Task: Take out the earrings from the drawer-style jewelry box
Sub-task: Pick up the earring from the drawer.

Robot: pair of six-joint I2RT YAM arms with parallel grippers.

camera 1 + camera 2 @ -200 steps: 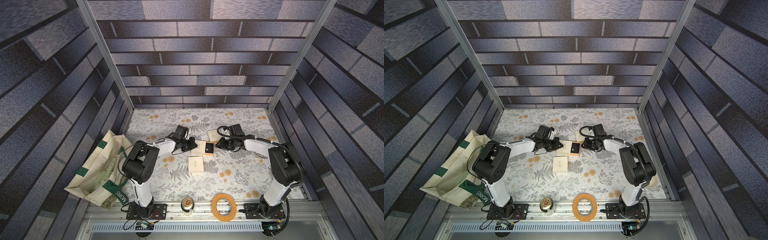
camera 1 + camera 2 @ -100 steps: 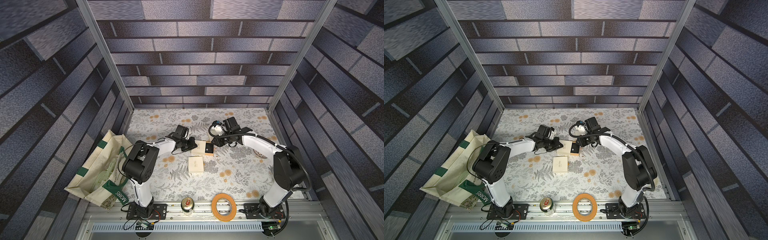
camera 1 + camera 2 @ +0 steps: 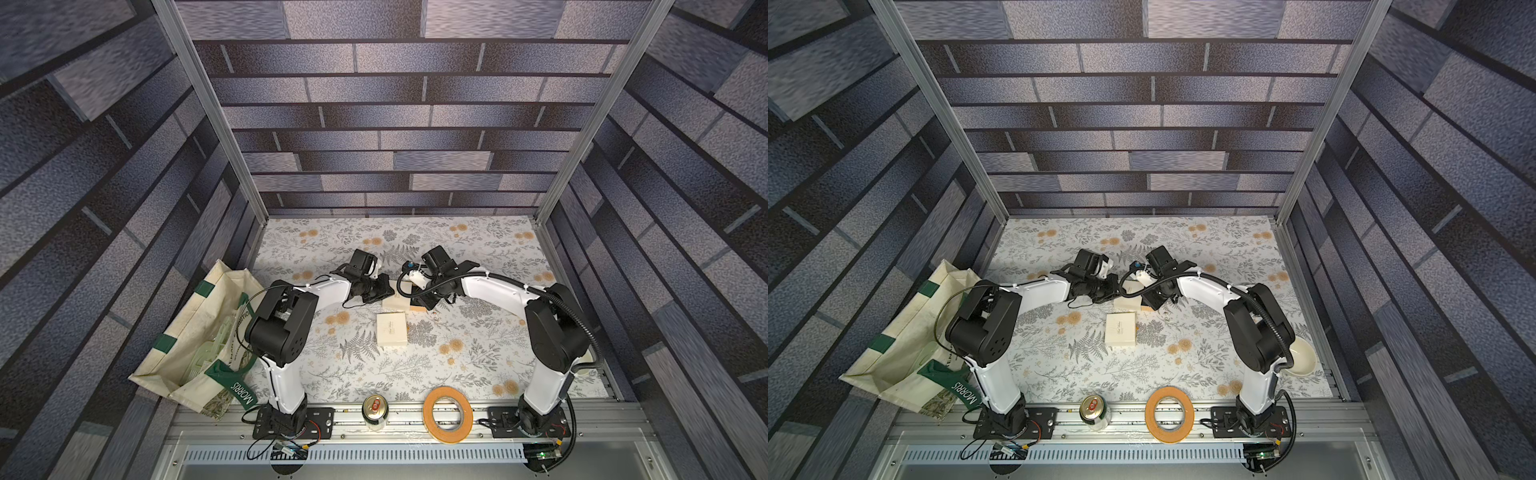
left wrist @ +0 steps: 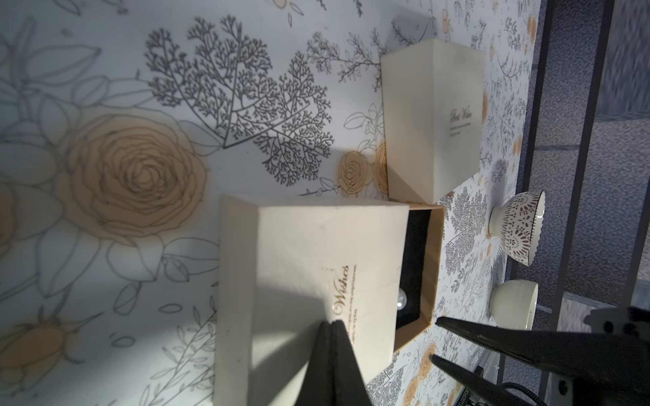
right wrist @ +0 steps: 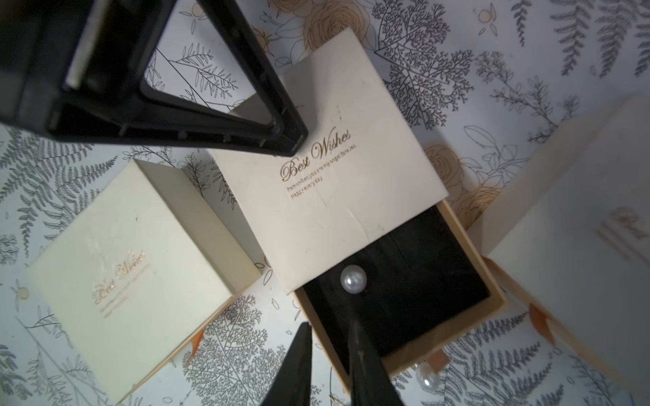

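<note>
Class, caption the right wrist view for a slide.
Right gripper, slightly open, hovers above the pulled-out drawer with one pearl earring inside.

The right arm (image 3: 490, 286) now reaches further across toward the left arm (image 3: 328, 291), with its elbow drawn in from the side wall. The right gripper (image 3: 428, 302) now sits over the pulled-out drawer (image 5: 422, 281) of the jewelry box (image 3: 394, 302), covering the black lining that showed in both top views before. Its wrist now hides most of the far cream box (image 5: 562, 211)
</note>
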